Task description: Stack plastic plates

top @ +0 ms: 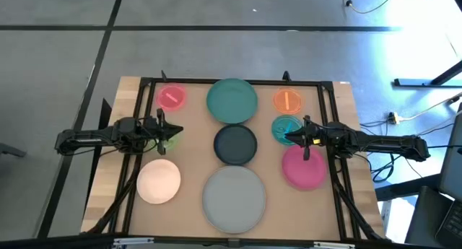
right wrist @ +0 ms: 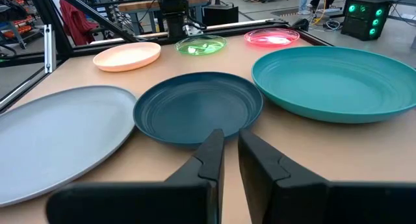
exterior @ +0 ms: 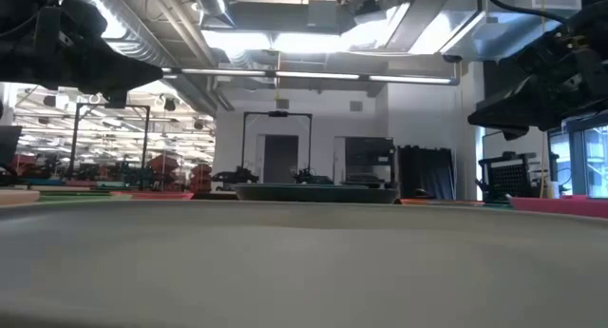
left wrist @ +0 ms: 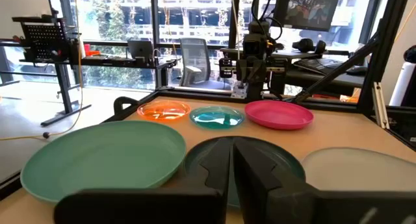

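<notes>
Wooden table (top: 195, 144): nine round plates (top: 232, 100) unstacked, graded sizes; left tool (top: 175, 133), right tool (top: 288, 138) nearly closed, empty.

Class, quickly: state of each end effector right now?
Left end effector: shut, holding nothing, above the small green plate.
Right end effector: nearly shut, holding nothing, above the small blue plate.
</notes>
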You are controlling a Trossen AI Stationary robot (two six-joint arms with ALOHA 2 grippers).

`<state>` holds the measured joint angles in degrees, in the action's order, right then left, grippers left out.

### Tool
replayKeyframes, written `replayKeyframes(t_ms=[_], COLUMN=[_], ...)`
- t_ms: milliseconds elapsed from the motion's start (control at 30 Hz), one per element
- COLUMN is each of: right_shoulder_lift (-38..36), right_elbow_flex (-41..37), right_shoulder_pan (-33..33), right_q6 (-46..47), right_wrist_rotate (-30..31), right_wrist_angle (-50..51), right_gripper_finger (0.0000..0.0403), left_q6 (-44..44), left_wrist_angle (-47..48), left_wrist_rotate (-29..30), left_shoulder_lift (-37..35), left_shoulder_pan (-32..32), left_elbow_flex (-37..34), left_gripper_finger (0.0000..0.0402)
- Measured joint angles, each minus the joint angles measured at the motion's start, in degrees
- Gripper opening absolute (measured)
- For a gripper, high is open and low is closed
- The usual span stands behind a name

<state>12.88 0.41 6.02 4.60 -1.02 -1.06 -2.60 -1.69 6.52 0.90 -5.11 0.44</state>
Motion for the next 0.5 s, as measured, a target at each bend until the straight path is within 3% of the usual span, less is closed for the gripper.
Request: replayKeyframes(t_ms=[333,500], right_shoulder_lift=[0.0,0.0], right_elbow_flex=[0.0,0.0], right_shoulder_pan=[0.0,0.0], right_q6=[-0.7,-0.8], right_wrist_rotate=[0.1,0.4], right_wrist_angle=[0.0,-0.1], right_gripper_finger=[0.004,0.004], left_q6=[-0.1,-4.5], left_wrist_angle=[-3.4,-9.0], left_wrist_rotate=[0.5,0.5], left_shoulder_lift=[0.0,0.0], left_shoulder_pan=[0.0,0.0], left_elbow_flex=[0.0,0.0], left_gripper_finger=[0.0015,0.0015])
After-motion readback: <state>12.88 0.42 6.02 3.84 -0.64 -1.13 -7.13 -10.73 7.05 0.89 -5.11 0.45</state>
